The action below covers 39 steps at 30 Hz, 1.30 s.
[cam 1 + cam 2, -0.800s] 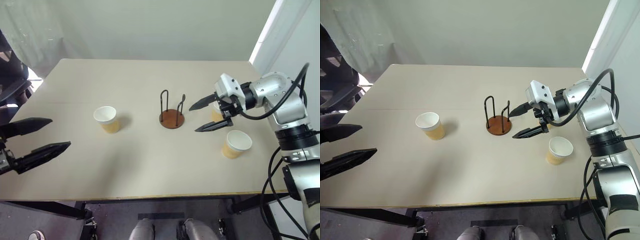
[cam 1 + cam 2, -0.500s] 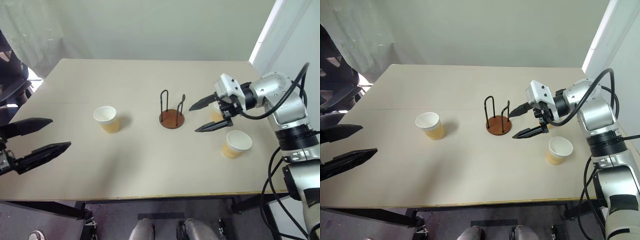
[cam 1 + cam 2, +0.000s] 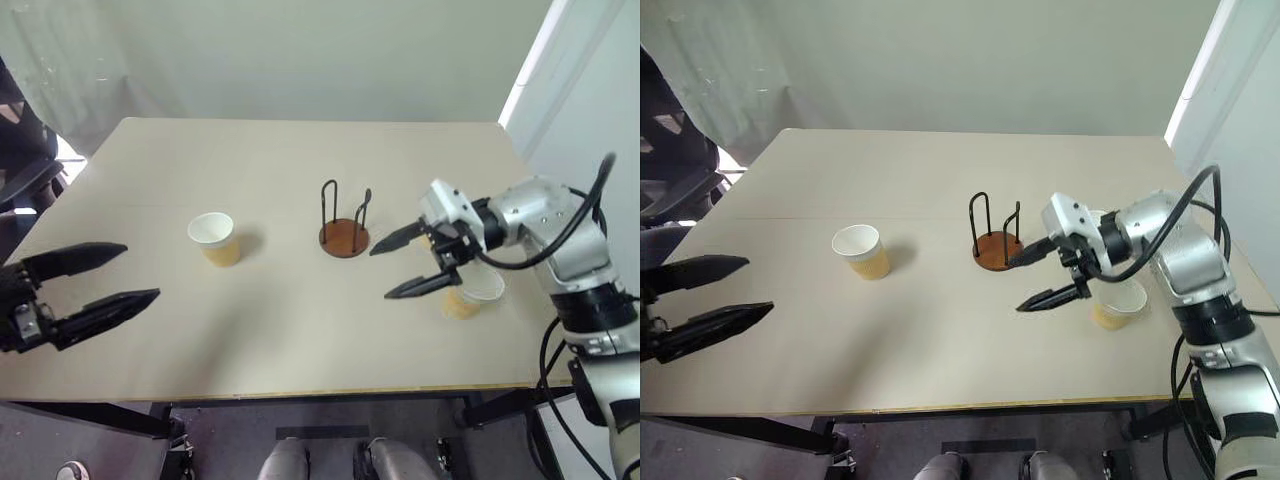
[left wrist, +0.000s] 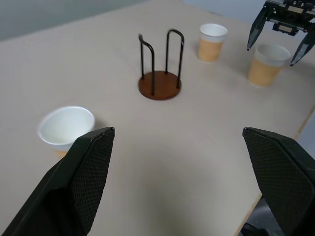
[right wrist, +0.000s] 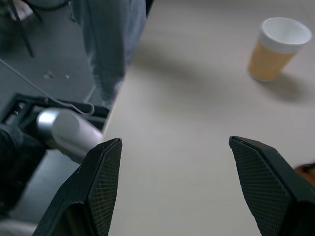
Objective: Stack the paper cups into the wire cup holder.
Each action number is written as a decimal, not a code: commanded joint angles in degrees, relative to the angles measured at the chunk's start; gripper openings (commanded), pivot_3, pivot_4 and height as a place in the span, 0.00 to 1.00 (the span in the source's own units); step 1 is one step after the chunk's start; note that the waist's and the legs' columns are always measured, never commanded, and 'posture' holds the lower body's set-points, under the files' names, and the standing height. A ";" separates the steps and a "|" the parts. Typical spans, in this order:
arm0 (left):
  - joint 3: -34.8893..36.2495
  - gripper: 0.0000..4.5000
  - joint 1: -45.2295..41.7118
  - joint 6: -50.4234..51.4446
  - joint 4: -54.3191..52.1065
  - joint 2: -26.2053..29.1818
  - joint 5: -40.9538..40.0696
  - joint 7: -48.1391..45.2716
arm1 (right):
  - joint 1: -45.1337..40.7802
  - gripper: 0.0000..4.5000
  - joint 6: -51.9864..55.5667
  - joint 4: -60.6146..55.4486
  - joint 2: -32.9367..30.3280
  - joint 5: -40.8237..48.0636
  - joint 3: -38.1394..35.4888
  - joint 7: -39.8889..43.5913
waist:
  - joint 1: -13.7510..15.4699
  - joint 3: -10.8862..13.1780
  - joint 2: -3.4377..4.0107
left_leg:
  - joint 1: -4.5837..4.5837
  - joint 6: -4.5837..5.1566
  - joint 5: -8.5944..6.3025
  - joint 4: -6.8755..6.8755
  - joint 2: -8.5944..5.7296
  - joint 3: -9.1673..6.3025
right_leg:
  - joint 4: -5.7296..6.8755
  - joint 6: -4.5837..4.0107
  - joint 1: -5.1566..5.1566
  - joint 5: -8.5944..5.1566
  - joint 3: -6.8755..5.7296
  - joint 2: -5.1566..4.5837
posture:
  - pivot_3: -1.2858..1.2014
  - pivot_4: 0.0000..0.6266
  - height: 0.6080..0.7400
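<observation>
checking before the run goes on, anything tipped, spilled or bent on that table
Nothing stands out. All three paper cups stand upright and empty on the table, and the wire cup holder sits upright between them with nothing in it.

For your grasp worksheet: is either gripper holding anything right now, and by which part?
Nothing is held. The left gripper and right gripper are both open and empty; all three cups stand on the table.
</observation>
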 commanded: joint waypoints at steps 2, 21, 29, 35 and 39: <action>-3.65 0.99 -0.80 -2.52 -0.44 -0.16 0.86 -0.11 | 3.49 0.80 6.32 -7.36 3.13 -2.01 0.91 -12.24 | -0.04 0.00 0.00 | 0.06 0.00 0.00 0.10 0.01 -0.01 | 0.02 0.01 0.07 0.00 0.00 0.01 | 0.52 0.24 1.00; -5.77 0.99 -2.25 -2.43 -0.43 -0.10 0.17 0.80 | 3.47 0.80 22.31 2.60 19.70 -13.51 1.85 -50.28 | 0.07 -0.02 -0.04 | -0.30 -0.03 -0.05 0.10 0.05 -0.03 | 0.03 0.01 -0.43 0.21 -0.01 0.01 | 0.52 0.24 1.00; -4.96 0.99 -1.33 -2.20 -1.47 -0.76 -0.50 1.83 | 1.20 0.80 18.27 8.18 23.66 -15.39 -0.03 -57.04 | 0.10 -0.02 -0.03 | -0.31 -0.08 -0.14 0.09 0.06 -0.03 | 0.02 -0.02 -0.51 0.22 -0.01 0.01 | 0.52 0.24 1.00; -4.74 0.99 -0.93 -2.20 -1.93 -1.14 -0.86 2.36 | -0.34 0.80 15.19 10.37 27.10 -15.86 -1.35 -60.50 | 0.08 -0.02 -0.03 | -0.33 -0.10 -0.15 0.09 0.06 -0.03 | 0.03 -0.09 -0.57 0.26 -0.01 0.01 | 0.52 0.24 1.00; -4.73 0.99 -0.71 -2.34 -2.01 -1.19 -1.14 2.62 | -0.99 0.80 13.79 11.35 28.16 -16.07 -1.74 -61.45 | 0.15 -0.02 -0.03 | -0.34 -0.12 -0.16 0.09 0.06 -0.03 | 0.02 -0.10 -0.58 0.26 -0.01 0.01 | 0.52 0.24 1.00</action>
